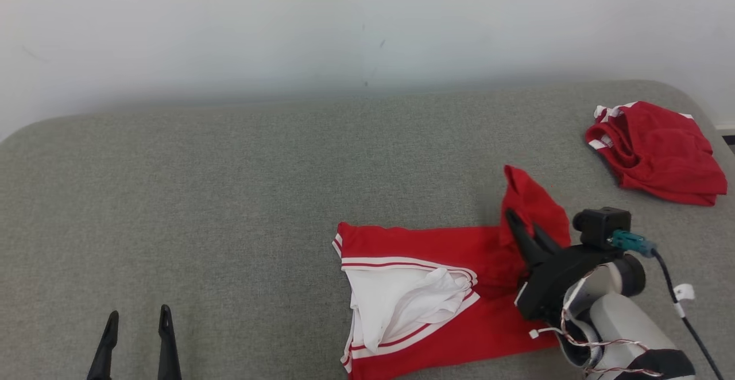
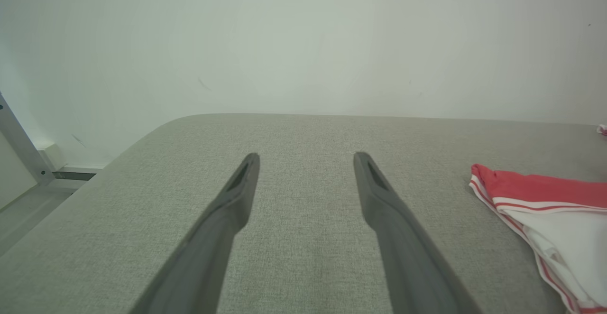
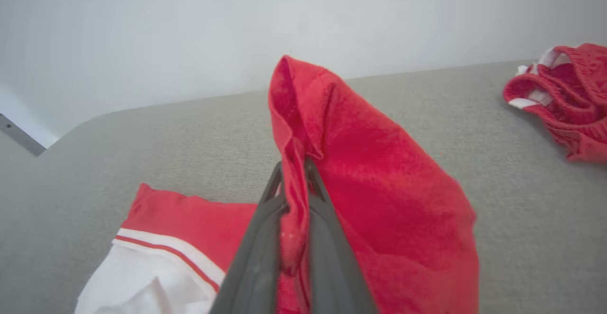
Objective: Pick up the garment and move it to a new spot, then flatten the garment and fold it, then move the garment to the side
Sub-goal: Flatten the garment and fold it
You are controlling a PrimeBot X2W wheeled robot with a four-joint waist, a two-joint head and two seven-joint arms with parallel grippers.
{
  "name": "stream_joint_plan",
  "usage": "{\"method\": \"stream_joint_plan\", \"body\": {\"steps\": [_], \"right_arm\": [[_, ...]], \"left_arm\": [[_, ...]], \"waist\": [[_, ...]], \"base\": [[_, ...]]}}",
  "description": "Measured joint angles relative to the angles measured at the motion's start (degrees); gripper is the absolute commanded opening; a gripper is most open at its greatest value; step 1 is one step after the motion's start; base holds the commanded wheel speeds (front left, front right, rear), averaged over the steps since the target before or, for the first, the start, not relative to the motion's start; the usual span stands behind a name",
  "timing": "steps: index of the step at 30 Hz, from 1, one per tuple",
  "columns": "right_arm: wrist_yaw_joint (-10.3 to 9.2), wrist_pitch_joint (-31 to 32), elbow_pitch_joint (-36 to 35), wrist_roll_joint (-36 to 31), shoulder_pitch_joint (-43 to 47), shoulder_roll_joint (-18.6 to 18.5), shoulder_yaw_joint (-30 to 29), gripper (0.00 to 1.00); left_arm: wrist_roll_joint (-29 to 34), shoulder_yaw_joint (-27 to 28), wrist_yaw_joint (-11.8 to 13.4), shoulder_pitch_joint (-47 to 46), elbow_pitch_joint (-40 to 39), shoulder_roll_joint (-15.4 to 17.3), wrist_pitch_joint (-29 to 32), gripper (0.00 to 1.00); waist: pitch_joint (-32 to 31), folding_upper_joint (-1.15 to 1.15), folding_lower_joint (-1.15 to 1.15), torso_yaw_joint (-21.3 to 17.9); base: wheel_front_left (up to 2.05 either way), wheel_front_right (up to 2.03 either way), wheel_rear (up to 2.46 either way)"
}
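Clearly two garments lie on the grey fabric-covered surface point(image 1: 229, 196), and two grippers are at work over it.

The first, a red garment with white trim point(image 1: 436, 242), lies toward the right of the near half of the surface in the head view. Most of it rests flat. A white section with red-and-white striped edging sits bunched on top of its left part. Its far right corner is lifted off the surface into a standing red peak.

The right gripper point(image 1: 523, 222) has that corner. In the right wrist view its two dark fingers point(image 3: 265, 238) are closed nearly together on a fold of the red cloth, which runs down between them and drapes over to the right. The rest of the garment trails down and left from the pinch to the surface.

The second red garment point(image 1: 660, 150) lies crumpled in a heap at the far right of the surface, well apart from the first, with bits of white trim showing at its upper left. Nothing touches it.

The left gripper point(image 1: 139, 312) sits at the lower left of the head view, well apart from both garments. In the left wrist view its two fingers point(image 2: 227, 219) are spread wide with bare grey fabric between them, gripping nothing.

A plain white wall point(image 1: 287, 24) stands behind the surface.
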Motion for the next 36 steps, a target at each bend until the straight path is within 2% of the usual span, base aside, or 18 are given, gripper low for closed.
{"method": "stream_joint_plan", "body": {"steps": [7,12,16,24,25,26,31,36], "right_arm": [[0.00,2.91,-8.62,0.64,3.84,5.13,2.83,0.00],[0.00,4.72,-11.71,-0.13,5.55,9.00,3.80,0.00],[0.00,5.42,-10.43,-1.54,5.43,12.44,5.52,0.00],[0.00,3.75,-2.44,-4.20,2.70,14.94,6.61,0.00],[0.00,3.67,-1.38,-4.43,2.37,15.14,6.89,0.32],[-0.01,3.68,-0.49,-4.54,2.11,15.26,7.37,1.00],[0.00,-0.57,-0.07,-4.22,0.87,15.59,7.83,1.00],[0.00,-5.48,-3.03,-4.32,0.46,13.50,7.12,1.00]], "left_arm": [[-0.27,-1.38,-0.01,-1.19,0.86,0.00,0.00,1.00],[-0.55,-1.43,-0.01,-1.22,1.32,-0.01,0.00,1.00],[-0.63,-2.16,-0.01,-1.88,1.89,-0.03,0.00,1.00],[-0.74,-3.24,-0.01,-3.44,2.74,-0.05,0.00,1.00],[-0.85,-3.26,-0.01,-3.51,2.78,-0.05,0.00,1.00],[-0.90,-3.31,-0.01,-3.51,2.88,-0.05,0.00,1.00],[-1.04,-3.21,-0.01,-3.53,3.23,-0.07,0.00,1.00],[-1.03,-3.07,-0.01,-3.47,3.23,-0.09,0.00,1.00]], "waist": [[0.44,0.00,0.00,1.98],[0.83,0.00,0.00,2.95],[1.13,0.00,0.00,3.92],[1.74,0.00,0.00,5.76],[1.82,0.00,0.00,5.95],[1.89,0.00,0.00,6.10],[2.01,0.00,0.00,6.14],[1.62,0.00,0.00,5.24]], "base": [[0.00,0.00,0.00],[0.00,0.00,0.00],[0.00,0.00,0.00],[0.00,0.00,0.00],[0.00,0.00,0.00],[0.00,0.00,0.00],[0.00,0.00,0.00],[0.00,0.00,0.00]]}}
